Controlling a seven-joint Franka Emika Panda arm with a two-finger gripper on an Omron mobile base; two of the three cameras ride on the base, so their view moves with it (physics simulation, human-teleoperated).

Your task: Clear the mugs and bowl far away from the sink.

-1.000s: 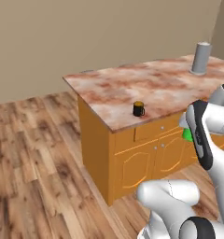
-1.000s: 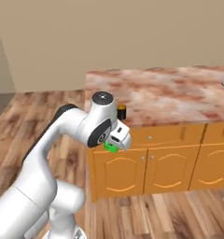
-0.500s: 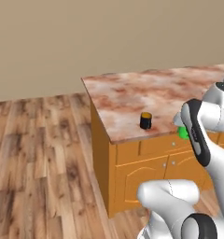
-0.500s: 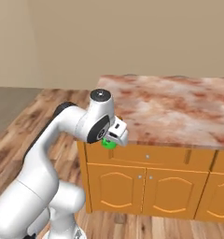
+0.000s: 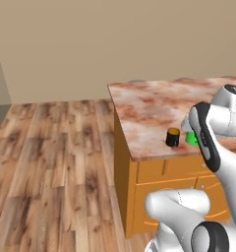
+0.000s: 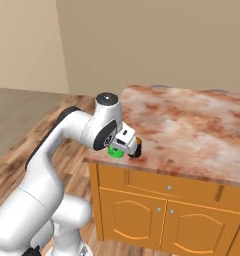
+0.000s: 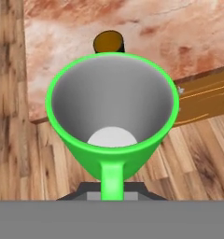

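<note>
Hand view: green mug in my pincer

My pincer [image 6: 123,147] is closed on the green mug [image 7: 112,116], gripping it by the handle side, mouth facing the camera, pale inside showing. I hold it above the edge of the marbled table [image 5: 154,106], near its corner. The black mug [image 5: 173,137] with orange inside stands upright on the table just beside it.

Even, soft rendered light; slightly blurry pictures.
</note>
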